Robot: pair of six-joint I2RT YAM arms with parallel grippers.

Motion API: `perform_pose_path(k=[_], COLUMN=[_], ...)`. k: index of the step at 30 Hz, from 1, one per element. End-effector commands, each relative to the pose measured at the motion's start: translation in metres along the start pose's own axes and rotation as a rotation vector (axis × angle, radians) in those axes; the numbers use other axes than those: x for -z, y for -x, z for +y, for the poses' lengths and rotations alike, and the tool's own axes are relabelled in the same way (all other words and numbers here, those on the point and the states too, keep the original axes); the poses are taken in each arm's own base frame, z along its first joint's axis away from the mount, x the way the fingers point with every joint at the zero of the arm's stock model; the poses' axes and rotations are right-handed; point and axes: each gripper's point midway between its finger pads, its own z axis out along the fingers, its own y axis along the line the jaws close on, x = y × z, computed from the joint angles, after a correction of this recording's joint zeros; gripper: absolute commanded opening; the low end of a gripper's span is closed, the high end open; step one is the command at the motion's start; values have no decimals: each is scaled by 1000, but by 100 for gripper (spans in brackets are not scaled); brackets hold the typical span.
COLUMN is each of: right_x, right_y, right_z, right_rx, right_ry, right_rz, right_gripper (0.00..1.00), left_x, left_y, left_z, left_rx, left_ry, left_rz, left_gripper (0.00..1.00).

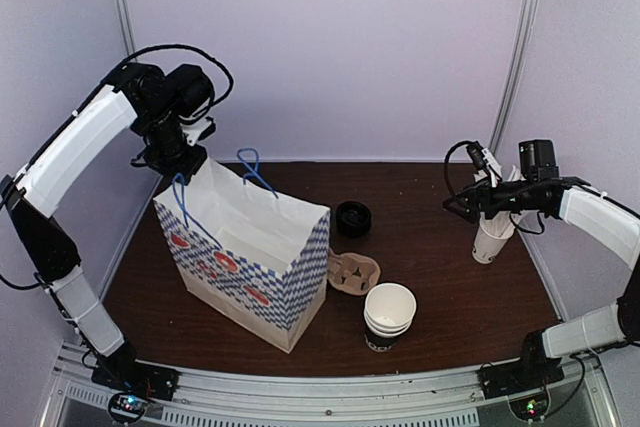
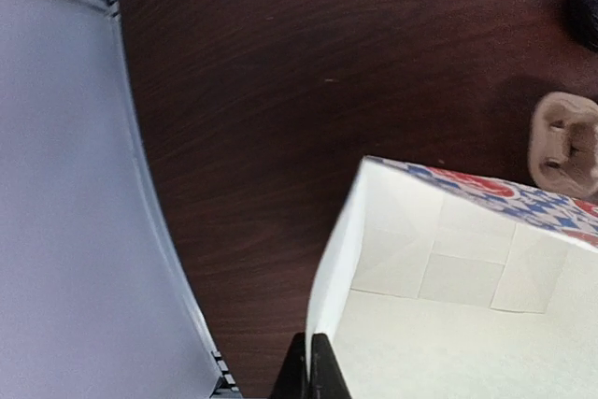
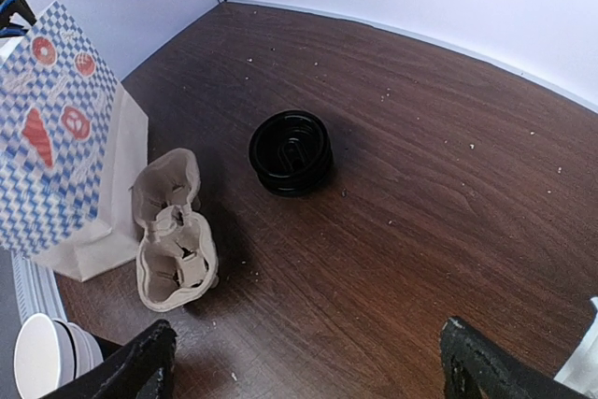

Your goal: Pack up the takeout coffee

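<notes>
The takeout coffee does not show in any view. A paper bag (image 1: 245, 247) with blue checks and red prints stands open at the table's left middle. My left gripper (image 1: 185, 162) hangs over its far left corner. In the left wrist view that gripper (image 2: 309, 373) is shut on the bag's white rim (image 2: 327, 296), and the bag looks empty inside. My right gripper (image 1: 462, 202) hovers at the far right, above the table. The right wrist view shows it (image 3: 308, 362) wide open with only bare wood between the fingers.
A stack of black lids (image 1: 353, 218) (image 3: 291, 151) lies mid-table. A brown pulp cup carrier (image 1: 352, 272) (image 3: 173, 231) sits beside the bag. White-rimmed cups (image 1: 388, 315) are stacked near the front. A white cup of straws (image 1: 490, 239) stands under the right arm.
</notes>
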Motion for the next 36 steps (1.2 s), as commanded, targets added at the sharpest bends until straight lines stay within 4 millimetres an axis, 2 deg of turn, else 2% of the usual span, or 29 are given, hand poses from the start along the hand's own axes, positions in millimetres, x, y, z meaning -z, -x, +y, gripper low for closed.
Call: perform_pose_path(k=[1, 4, 8, 14, 17, 20, 23, 25, 27, 29, 33, 36], right_x=[3, 2, -1, 0, -1, -3, -5, -5, -4, -6, -10, -12], right_y=[10, 8, 6, 5, 4, 1, 1, 1, 0, -1, -4, -6], right_z=[2, 0, 0, -1, -2, -3, -4, -4, -4, -5, -6, -6], right_rx=[37, 35, 30, 37, 34, 30, 25, 25, 26, 26, 17, 7], right_ry=[-8, -8, -3, -7, -9, -7, -2, -2, -3, -2, 12, 25], right_rz=[-11, 0, 10, 14, 19, 27, 32, 33, 36, 43, 54, 60], right_gripper=[97, 97, 97, 97, 97, 97, 97, 97, 97, 97, 97, 97], left_x=[8, 0, -12, -41, -45, -54, -73, -75, -68, -54, -11, 37], left_y=[2, 2, 8, 25, 30, 33, 30, 32, 34, 37, 42, 50], left_z=[77, 111, 155, 210, 239, 257, 261, 259, 259, 261, 263, 254], left_rx=[145, 251, 333, 496, 541, 542, 550, 553, 565, 575, 595, 568], left_ry=[136, 136, 220, 230, 289, 347, 324, 309, 306, 315, 322, 332], left_rz=[-51, -69, -78, -141, -166, -173, -131, -129, -155, -190, -299, -433], left_gripper=[0, 0, 0, 0, 0, 0, 0, 19, 34, 43, 51, 54])
